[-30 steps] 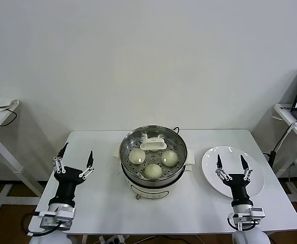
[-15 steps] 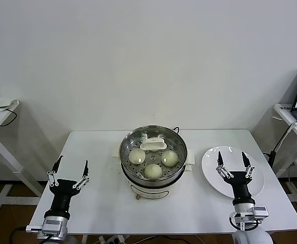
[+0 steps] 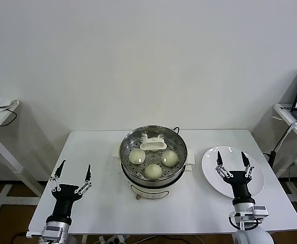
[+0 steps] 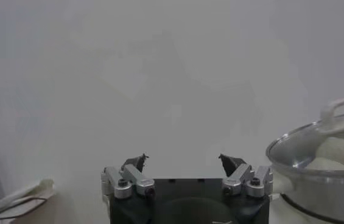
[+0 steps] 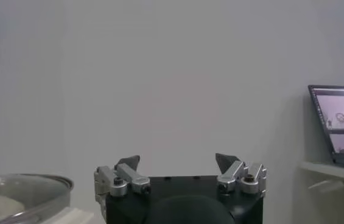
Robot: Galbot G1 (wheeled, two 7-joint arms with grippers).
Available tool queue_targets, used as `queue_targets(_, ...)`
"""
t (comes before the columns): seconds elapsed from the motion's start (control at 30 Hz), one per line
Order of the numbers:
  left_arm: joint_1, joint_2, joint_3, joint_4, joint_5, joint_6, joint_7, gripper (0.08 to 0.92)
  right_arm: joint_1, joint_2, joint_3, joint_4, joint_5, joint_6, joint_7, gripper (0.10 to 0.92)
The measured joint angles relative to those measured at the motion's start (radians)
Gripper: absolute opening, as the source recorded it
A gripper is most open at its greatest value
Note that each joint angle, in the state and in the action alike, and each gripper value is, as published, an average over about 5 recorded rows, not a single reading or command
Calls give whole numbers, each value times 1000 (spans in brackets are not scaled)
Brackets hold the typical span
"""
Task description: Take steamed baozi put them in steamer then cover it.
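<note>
You look finished: three baozi (image 3: 153, 163) sit in the steamer (image 3: 153, 152) under the cover (image 3: 153, 145), plate (image 3: 233, 170) bare, left hand (image 3: 72, 173) and right hand (image 3: 232, 162) spread and empty.

My left gripper (image 3: 73, 170) and right gripper (image 3: 231, 159) look alike: each has a matte black body carrying two silver metal brackets fastened with dark round screws, and from these rise thin fingers (image 3: 60, 168) ending in pointed black tips. Below each black body sits a silver-grey wrist block (image 3: 53, 231), and a thin black cable loops beside the right one.
</note>
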Motion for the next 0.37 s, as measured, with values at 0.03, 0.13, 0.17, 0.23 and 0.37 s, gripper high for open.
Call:
queue_targets(0.03,0,1,1,2,-1,-2,1,823,-1,0,0,1,-1,-2,0,823)
queue_targets(0.13,3,5,5,5,-2,-6,3,823,-4,-1,1,4,-2,-5,2,823)
queue_targets(0.17,4,7,7,6,-2,-7,3,823,-5,-1,1,5,-3,-5,3,823)
queue_targets(0.23,6,10,11,8,-2,-9,4,823,-7,0,2,5,-4,-8,4,823)
queue_targets(0.37,8,14,17,10,-1,-11,4,823,-8,0,3,6,-5,-11,5,823)
